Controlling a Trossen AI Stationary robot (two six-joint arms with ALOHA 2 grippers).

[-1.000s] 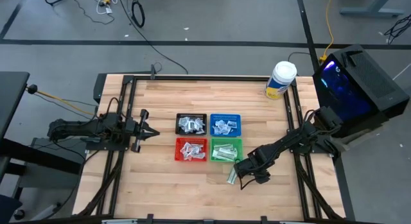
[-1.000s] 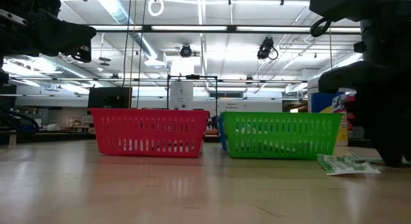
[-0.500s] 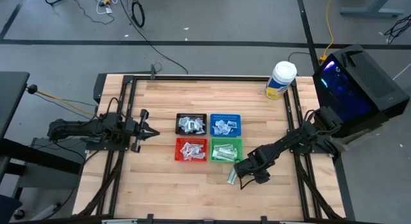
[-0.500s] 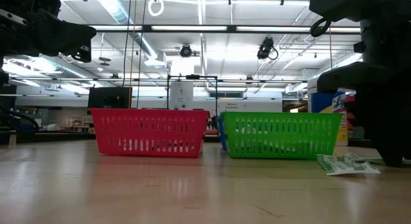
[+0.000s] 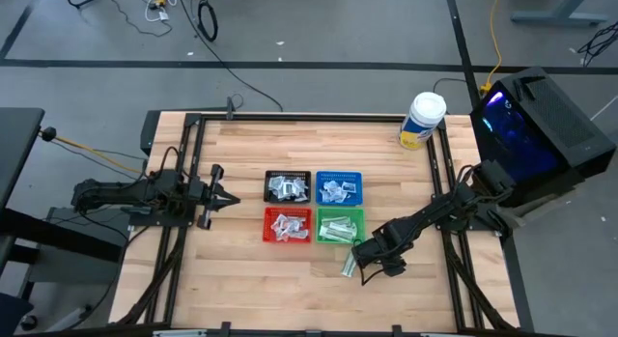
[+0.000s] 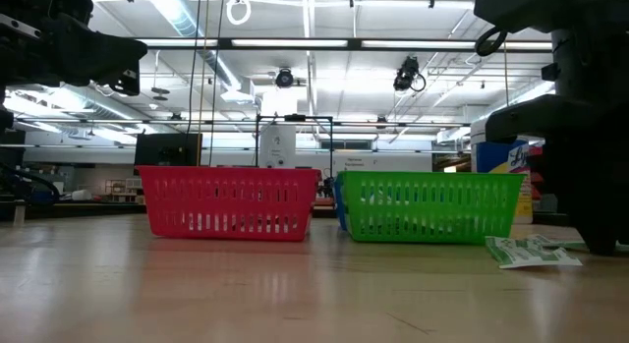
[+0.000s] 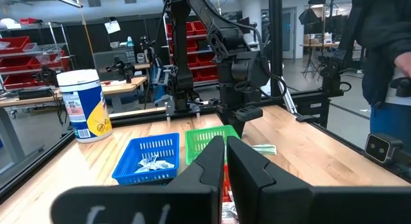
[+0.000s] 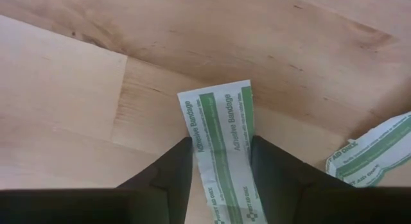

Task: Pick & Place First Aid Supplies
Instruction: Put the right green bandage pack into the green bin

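I am reaching my right pincer (image 5: pixel 359 268) down to the wooden table (image 5: pixel 241 279), just near of the green mesh tray (image 5: pixel 340 226), on the table's right half. My two dark fingers (image 8: pixel 168 174) are standing narrowly apart on either side of a long, narrow white-and-green adhesive bandage packet (image 8: pixel 226 147) lying flat on the wood; their inner edges are sitting right along the packet's sides, though I cannot tell whether they are pressing it. A second white-and-green packet (image 8: pixel 372 152) is lying just beside it on the table. More small packets are resting inside the four mesh trays grouped at the table's middle: black mesh tray (image 5: pixel 288 187) far left, blue mesh tray (image 5: pixel 340 188) far right, red mesh tray (image 5: pixel 289 226) near left, green one near right. My left pincer (image 5: pixel 230 199) is waiting at the table's left side, well apart from the trays, its fingers almost together, nothing between them. A big white jar with a yellow label (image 5: pixel 422 121) is standing at the far right corner
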